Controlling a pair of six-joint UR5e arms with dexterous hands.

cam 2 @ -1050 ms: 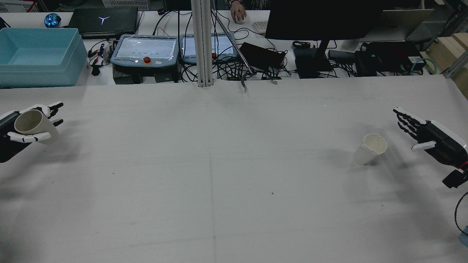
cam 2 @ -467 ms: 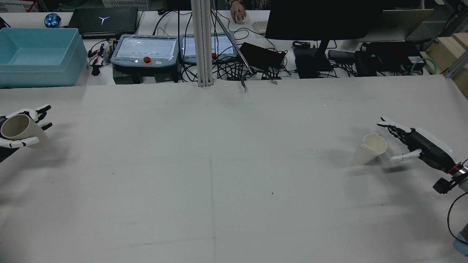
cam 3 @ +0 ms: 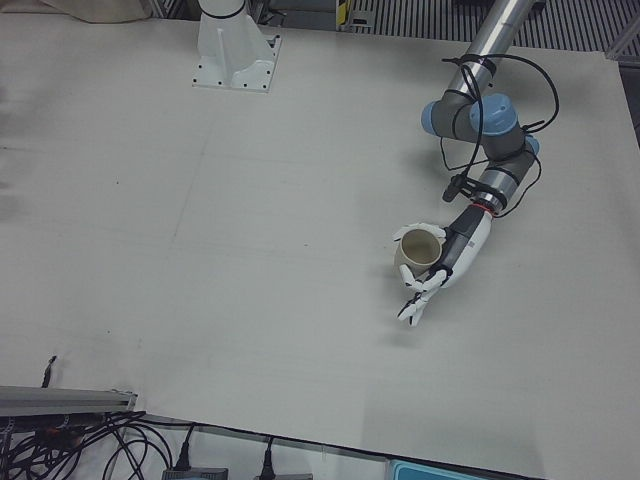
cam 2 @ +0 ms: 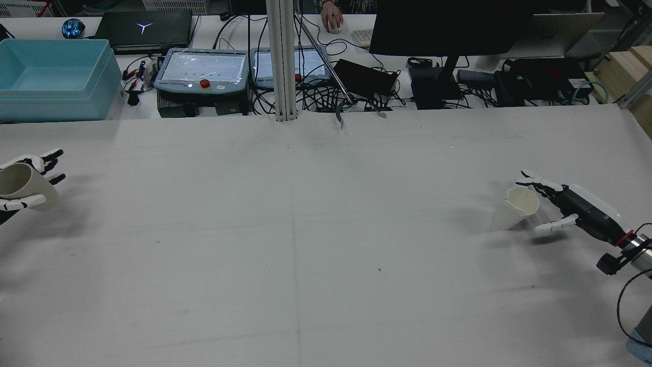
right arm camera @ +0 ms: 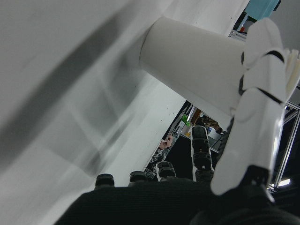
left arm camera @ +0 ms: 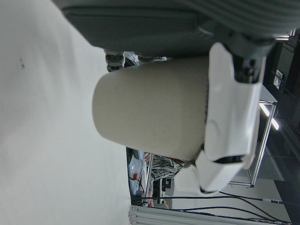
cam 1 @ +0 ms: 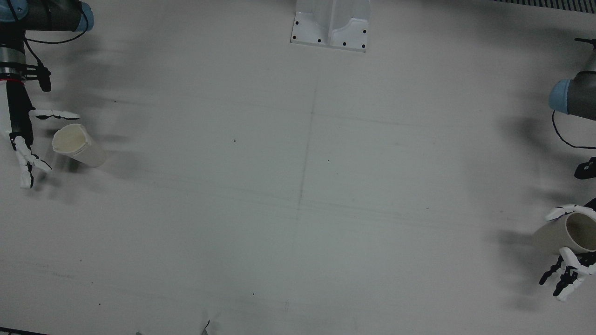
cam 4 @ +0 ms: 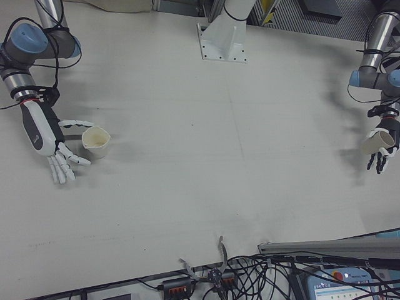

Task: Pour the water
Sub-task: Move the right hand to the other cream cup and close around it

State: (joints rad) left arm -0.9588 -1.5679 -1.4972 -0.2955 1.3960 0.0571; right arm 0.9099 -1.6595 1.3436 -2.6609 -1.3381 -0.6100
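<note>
A beige cup hangs above the table at the far left of the rear view, with my left hand shut on it. The left-front view shows this cup mouth up in that hand. In the left hand view a white thumb presses on the cup's wall. A white cup stands on the table at the right. My right hand is open beside it, fingers behind the cup and thumb in front. The front view shows that hand cupped around the white cup with gaps.
Beyond the table's far edge are a blue bin, teach pendants, a dark monitor and tangled cables. A metal post stands at the far middle. A person's hand rests on a mouse.
My left hand has carried the beige cup further left, toward the table's edge. My right hand has come down and moved in around the white cup, still open.
</note>
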